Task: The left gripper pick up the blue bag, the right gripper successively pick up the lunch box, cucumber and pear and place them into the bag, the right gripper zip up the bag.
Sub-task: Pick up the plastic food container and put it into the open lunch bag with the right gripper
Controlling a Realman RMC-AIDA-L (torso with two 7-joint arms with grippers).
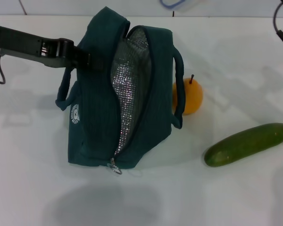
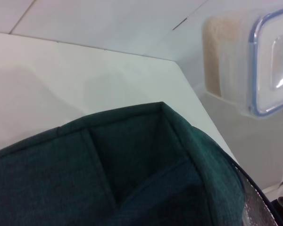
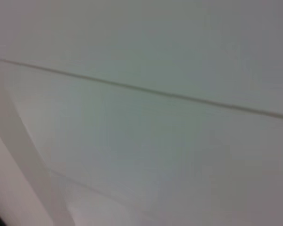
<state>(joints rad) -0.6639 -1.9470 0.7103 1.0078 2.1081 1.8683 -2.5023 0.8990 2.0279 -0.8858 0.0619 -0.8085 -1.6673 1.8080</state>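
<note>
1. Table: the white surface that carries every object in the head view but the lunch box.
2. The blue bag: it stands open with its silver lining exposed and the ring zipper pull at its near end. Its far upper edge sits right at the left gripper, and the left wrist view looks at a slant across that fabric corner.
3. The left gripper: it reaches in from the robot's left and meets the bag's top rim. The jaws appear pressed together on the fabric, though the contact is partly hidden by the rim.
4. The cucumber: it lies on the table well apart from the left gripper, beyond the bag on the robot's right.
5. The lunch box: seen clearly only in the left wrist view, raised above the table level past the bag's far corner (a blue-rimmed clear lid shows). It is probably carried by the right gripper, which no view shows.
6. The pear: it stands upright just beside the bag's right handle, on the side away from the left gripper.

Step in hand, as a judgement: the bag is held open and the lunch box is on its way. The next move calls for lowering the box through the mouth, clear of the handles.
</note>
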